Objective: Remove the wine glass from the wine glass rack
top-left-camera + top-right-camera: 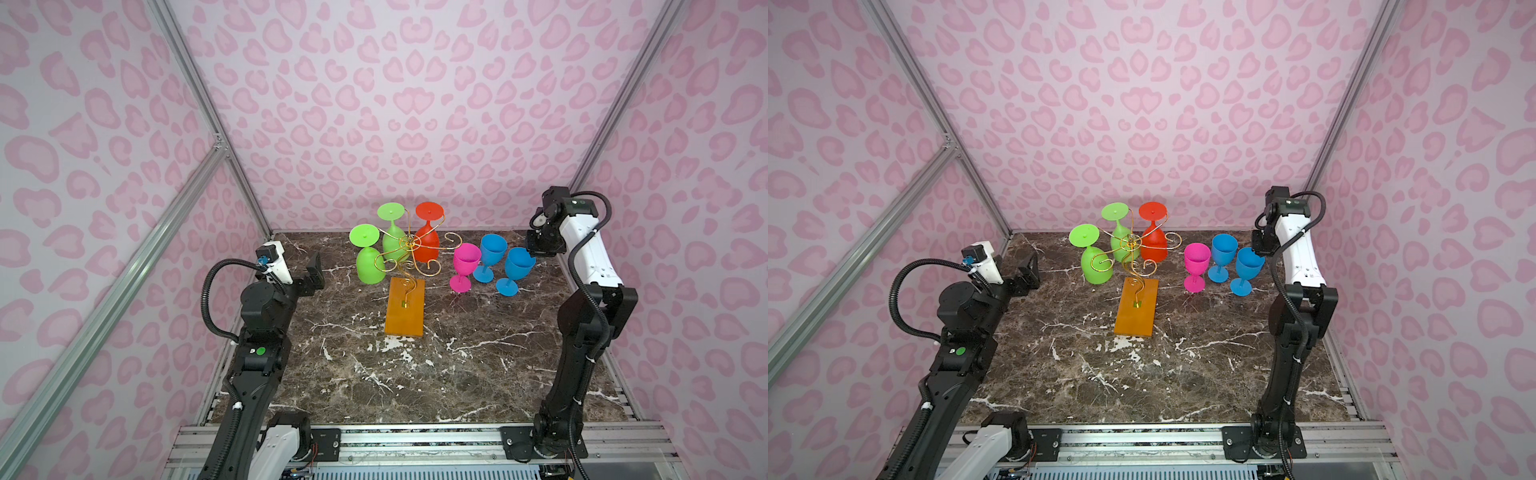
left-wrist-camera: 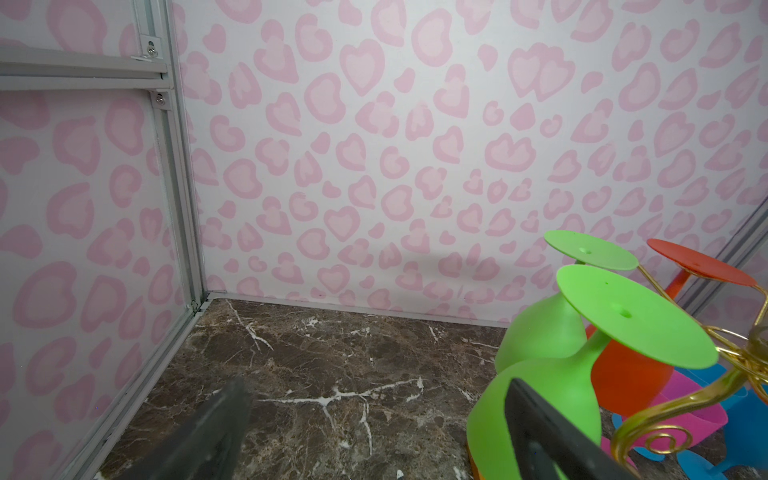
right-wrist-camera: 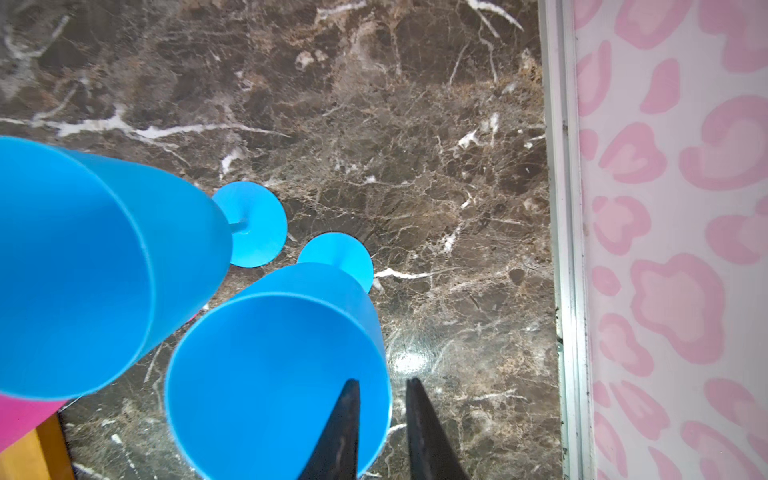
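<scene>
In both top views: wine glass rack (image 1: 405, 307) (image 1: 1137, 307) mid-way across the dark marble table (image 1: 415, 374) (image 1: 1142, 374), wooden base running toward the camera, gold scroll arms spread above its far end. Hung bowl-down from those arms: near green glass (image 1: 370, 268) (image 1: 1096, 266) on the left, far green glass (image 1: 390, 245) (image 1: 1121, 249) behind it, red glass (image 1: 428, 245) (image 1: 1154, 247) at the back right. Upright on the marble to the right of the rack, apart from it: pink glass (image 1: 465, 259) (image 1: 1197, 257), inner blue glass (image 1: 493, 249) (image 1: 1224, 249), outer blue glass (image 1: 518, 264) (image 1: 1249, 264). Left gripper (image 1: 316, 270) (image 1: 1027, 272) high and to the left of the near green glass, near but not touching. Right gripper (image 1: 536, 249) (image 1: 1262, 247) tipped down at the far-right rim of the outer blue glass, well apart from the rack; jaw gap too small to judge here.

From the left wrist: left gripper (image 2: 374, 384) spread wide, only bare marble between its fingers (image 2: 208, 432). Near green glass (image 2: 552, 374) just beyond one finger, outside the jaws, partly hidden by it. Far green glass (image 2: 540, 328) and red glass (image 2: 631, 382) behind, a gold arm of the rack (image 2: 681, 401) curling past them.

From the right wrist: right gripper (image 3: 382, 380) slightly parted, straddling the rim of the outer blue glass (image 3: 270, 374). One of its fingers (image 3: 345, 432) inside the bowl, its mate outside, a sliver of gap on each side, so no pinch. Inner blue glass (image 3: 104, 257) alongside; touching or not, unclear.
</scene>
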Robot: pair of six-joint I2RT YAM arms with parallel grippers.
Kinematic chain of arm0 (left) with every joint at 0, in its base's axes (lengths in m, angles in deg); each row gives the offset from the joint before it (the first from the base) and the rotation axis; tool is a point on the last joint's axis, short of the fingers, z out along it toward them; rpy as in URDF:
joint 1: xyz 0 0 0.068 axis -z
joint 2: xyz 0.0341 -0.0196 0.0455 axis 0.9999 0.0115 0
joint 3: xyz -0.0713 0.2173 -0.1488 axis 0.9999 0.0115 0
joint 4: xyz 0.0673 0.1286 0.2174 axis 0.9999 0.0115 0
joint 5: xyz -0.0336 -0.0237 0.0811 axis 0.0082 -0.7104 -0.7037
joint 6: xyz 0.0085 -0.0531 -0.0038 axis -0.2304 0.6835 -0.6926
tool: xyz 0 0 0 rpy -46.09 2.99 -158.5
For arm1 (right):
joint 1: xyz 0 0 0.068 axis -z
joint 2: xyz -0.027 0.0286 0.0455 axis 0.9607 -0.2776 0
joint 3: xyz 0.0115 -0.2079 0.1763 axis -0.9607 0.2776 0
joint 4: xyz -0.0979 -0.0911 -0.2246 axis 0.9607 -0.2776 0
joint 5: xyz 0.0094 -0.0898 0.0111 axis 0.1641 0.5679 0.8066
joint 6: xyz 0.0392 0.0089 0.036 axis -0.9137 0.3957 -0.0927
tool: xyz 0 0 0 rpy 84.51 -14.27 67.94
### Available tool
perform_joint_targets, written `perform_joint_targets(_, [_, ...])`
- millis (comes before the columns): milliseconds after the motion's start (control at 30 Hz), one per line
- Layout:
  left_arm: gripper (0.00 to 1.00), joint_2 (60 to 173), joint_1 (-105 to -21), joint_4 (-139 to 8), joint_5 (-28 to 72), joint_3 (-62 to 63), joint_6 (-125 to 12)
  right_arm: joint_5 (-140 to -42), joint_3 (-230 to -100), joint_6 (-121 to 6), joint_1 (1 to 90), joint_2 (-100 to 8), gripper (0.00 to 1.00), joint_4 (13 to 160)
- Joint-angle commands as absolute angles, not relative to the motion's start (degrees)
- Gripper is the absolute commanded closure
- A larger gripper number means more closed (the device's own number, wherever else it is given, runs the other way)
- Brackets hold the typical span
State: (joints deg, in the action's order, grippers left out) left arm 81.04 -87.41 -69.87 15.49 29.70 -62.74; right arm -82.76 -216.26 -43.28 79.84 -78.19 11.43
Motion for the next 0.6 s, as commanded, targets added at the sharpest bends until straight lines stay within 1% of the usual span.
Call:
perform_joint_targets(0, [0.03, 80.8, -87.4, -70.4, 15.2, 29.0, -62.4, -84.6, -215.4, -44.6, 79.8, -75.3, 0.75, 14.9])
perform_joint_targets(67, [0.03, 80.7, -87.5, -70.4, 14.8, 29.0, -62.0, -86.6, -212.9, -45.3, 79.8, -72.0, 0.74, 17.8])
perform_joint_targets(167, [0.03, 80.7, -87.4, -70.0, 14.7, 28.8, -61.3, -88.7, -204.2, -47.2, 79.2, -64.4, 0.71, 25.5])
perform_joint_targets(267, [0.02, 80.5, -87.5, -68.5, 15.5, 27.7, -60.3, -92.6, -188.9, -50.4, 78.1, -53.1, 0.68, 39.4])
perform_joint_targets(300, [0.02, 80.6, -87.5, -68.2, 16.2, 27.4, -60.0, -93.8, -182.6, -51.7, 77.6, -48.9, 0.65, 44.8])
perform_joint_targets(400, [0.0, 81.1, -87.6, -68.2, 17.6, 27.1, -57.9, -91.7, -169.0, -54.1, 74.4, -37.8, 0.57, 56.1])
perform_joint_targets(467, [0.0, 81.8, -87.6, -68.0, 20.1, 26.4, -55.5, -89.6, -163.5, -54.3, 71.9, -31.9, 0.5, 61.1])
perform_joint_targets(567, [0.03, 83.7, -87.9, -66.8, 25.4, 23.9, -50.8, -89.4, -158.9, -54.9, 70.1, -24.6, 0.41, 64.8])
